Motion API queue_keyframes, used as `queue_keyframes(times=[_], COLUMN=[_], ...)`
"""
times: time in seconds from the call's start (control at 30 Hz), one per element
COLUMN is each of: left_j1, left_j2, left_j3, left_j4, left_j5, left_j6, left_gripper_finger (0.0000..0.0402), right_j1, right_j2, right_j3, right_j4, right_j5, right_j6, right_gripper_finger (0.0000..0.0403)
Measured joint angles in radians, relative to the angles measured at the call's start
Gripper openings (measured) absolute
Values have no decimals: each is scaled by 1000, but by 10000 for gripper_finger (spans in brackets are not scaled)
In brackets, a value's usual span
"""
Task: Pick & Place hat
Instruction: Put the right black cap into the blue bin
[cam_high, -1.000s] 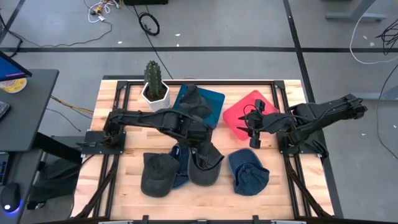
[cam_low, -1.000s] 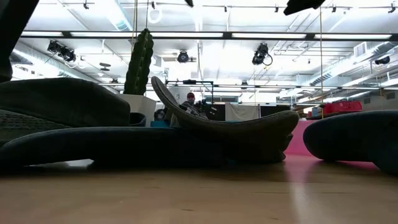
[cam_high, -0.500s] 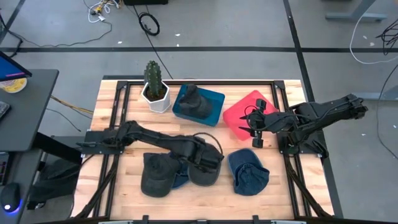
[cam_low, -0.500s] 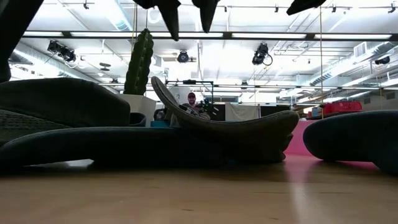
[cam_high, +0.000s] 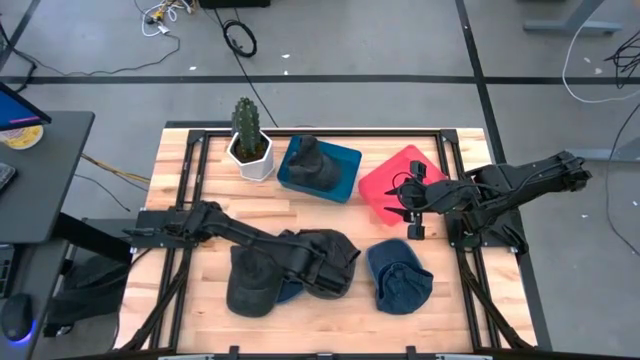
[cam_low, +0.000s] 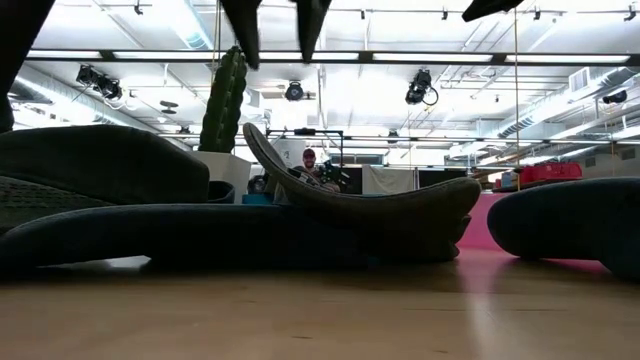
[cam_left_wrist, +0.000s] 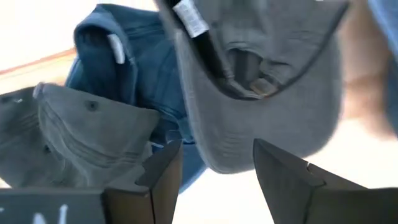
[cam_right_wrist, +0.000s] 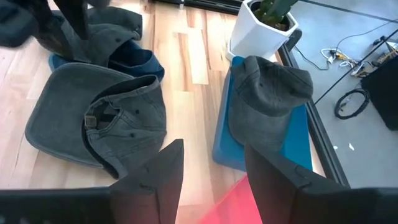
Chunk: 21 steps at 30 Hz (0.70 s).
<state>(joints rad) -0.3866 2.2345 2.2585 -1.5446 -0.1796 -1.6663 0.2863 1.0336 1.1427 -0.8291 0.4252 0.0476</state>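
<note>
Grey hat (cam_left_wrist: 267, 93) beneath open left jaws

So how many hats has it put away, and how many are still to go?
One dark grey hat already sits in the blue tray. The left pincer, open, hovers over the upturned grey hat in the middle. Four hats lie on the table, including the blue one at right. The right pincer waits, open, over the red tray.
</note>
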Motion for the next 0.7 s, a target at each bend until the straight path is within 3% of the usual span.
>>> queue_keyframes(times=[0.3, 0.7], left_j1=[-4, -4], left_j2=[0, 0], left_j3=[-170, -339], left_j4=[79, 304], left_j5=[34, 20], left_j6=[-54, -52], left_gripper_finger=[200, 199], right_j1=[0, 1], right_j2=[0, 0], right_j3=[0, 0], right_j4=[0, 31], right_j5=[-73, -166], right_j6=[99, 330], right_gripper_finger=[173, 173])
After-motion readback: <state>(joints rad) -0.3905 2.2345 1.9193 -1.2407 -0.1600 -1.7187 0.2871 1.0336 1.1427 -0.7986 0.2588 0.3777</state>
